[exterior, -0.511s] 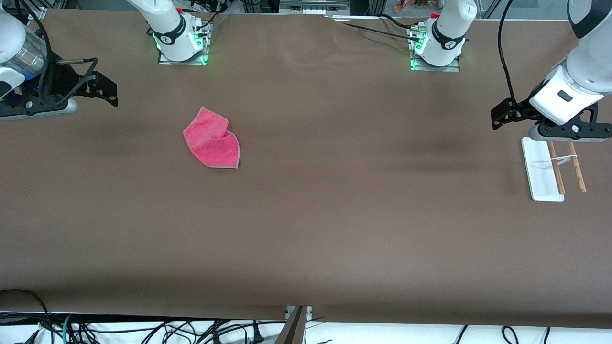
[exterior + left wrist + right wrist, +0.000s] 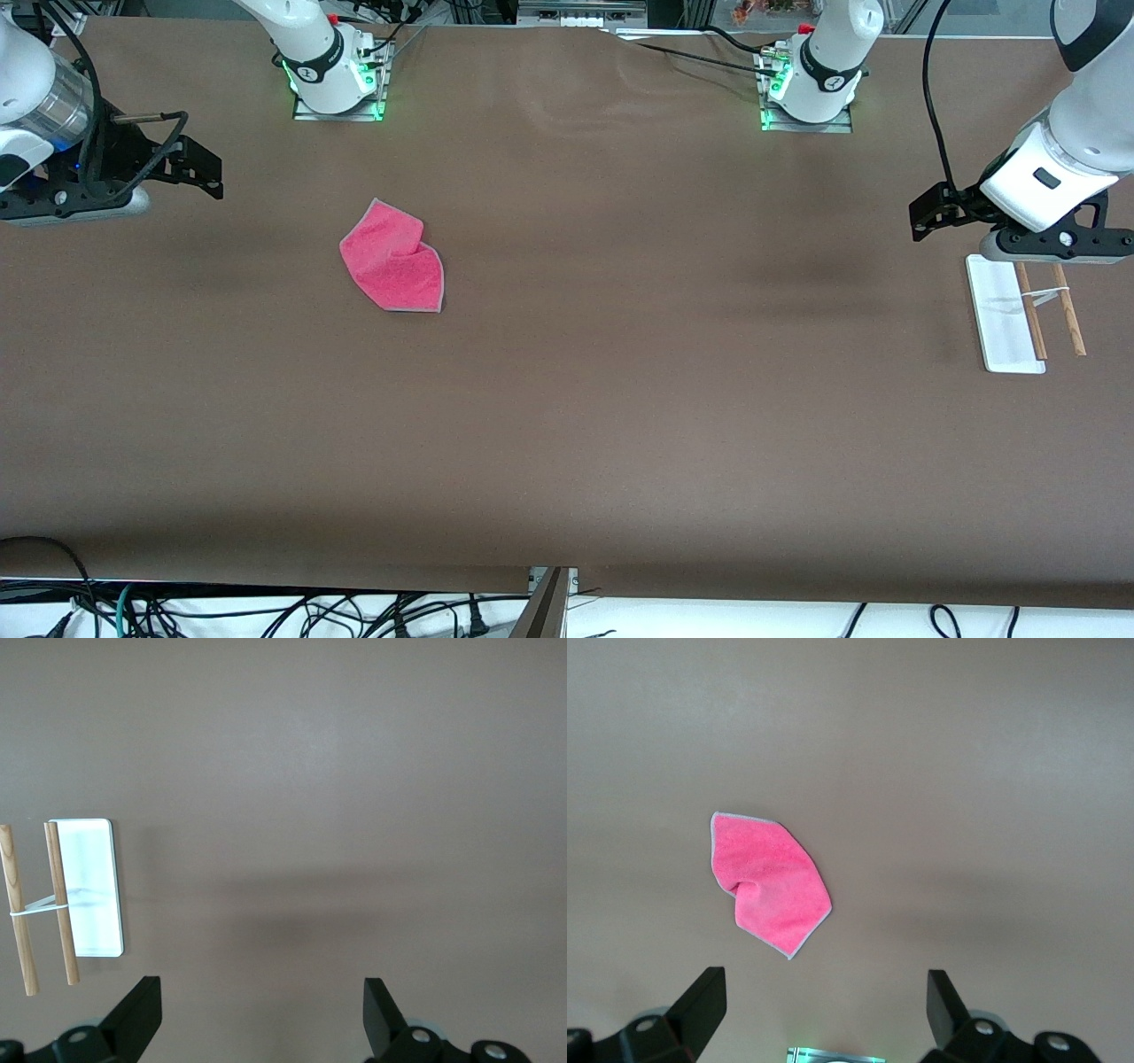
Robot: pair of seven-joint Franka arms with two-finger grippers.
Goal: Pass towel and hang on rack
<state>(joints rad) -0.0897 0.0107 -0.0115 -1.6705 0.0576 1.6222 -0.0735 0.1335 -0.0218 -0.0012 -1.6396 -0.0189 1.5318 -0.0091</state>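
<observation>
The towel [image 2: 393, 258] lies flat on the bench [image 2: 620, 399], untouched. The right tool [image 2: 202, 174], open and empty, is holding still, so the pickup has not started. The left tool [image 2: 926, 217] waits open beside the rack [image 2: 1019, 310].

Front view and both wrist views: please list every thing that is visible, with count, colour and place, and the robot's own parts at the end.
soft square towel: one, bright pink-red with thin grey edging, lying crumpled on the table toward the right arm's end.
small rack: one, flat white base with two thin brown wooden rods, toward the left arm's end.
table: one, brown.
cables: several, black, below the table's near edge.
right gripper: one, black, open, empty, above the table at the right arm's end.
left gripper: one, black, open, empty, beside the rack.
</observation>
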